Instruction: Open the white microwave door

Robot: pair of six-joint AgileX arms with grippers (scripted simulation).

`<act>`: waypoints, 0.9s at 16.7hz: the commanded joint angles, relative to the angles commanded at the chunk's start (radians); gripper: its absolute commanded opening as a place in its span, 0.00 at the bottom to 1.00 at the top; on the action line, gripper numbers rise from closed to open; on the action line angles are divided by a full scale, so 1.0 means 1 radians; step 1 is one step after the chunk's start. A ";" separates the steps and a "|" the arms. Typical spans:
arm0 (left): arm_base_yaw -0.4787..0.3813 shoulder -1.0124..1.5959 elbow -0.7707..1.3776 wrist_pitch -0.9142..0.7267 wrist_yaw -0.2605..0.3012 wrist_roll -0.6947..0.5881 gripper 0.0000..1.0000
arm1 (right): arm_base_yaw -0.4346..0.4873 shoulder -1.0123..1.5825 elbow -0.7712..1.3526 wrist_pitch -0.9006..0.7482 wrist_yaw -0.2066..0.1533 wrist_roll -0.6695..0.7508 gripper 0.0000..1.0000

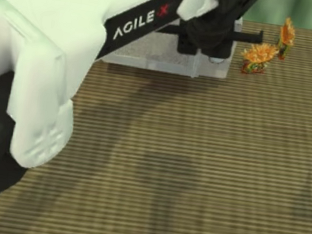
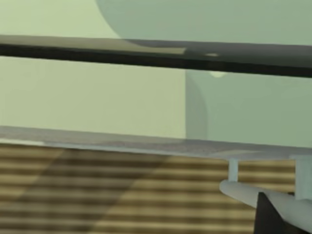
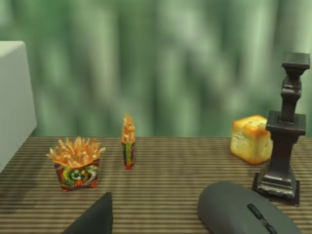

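Your left end effector (image 1: 215,29) is reaching over the white microwave (image 1: 169,61) at upper centre; its opening, you cannot tell.

top view overhead, left wrist close on the microwave (image 1: 169,61), right wrist facing fries (image 3: 76,165)

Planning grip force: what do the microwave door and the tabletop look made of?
The door looks like smooth matte off-white plastic or painted metal with a grey speckled mesh window. The table looks like woven or ribbed matting: fine tan and dark stripes.
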 joint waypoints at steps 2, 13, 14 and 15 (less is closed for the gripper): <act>0.000 0.000 0.000 0.000 0.000 0.000 0.00 | 0.000 0.000 0.000 0.000 0.000 0.000 1.00; -0.001 -0.052 -0.094 0.053 0.013 0.031 0.00 | 0.000 0.000 0.000 0.000 0.000 0.000 1.00; 0.000 -0.058 -0.104 0.058 0.014 0.035 0.00 | 0.000 0.000 0.000 0.000 0.000 0.000 1.00; 0.000 -0.059 -0.106 0.059 0.014 0.036 0.00 | 0.000 0.000 0.000 0.000 0.000 0.000 1.00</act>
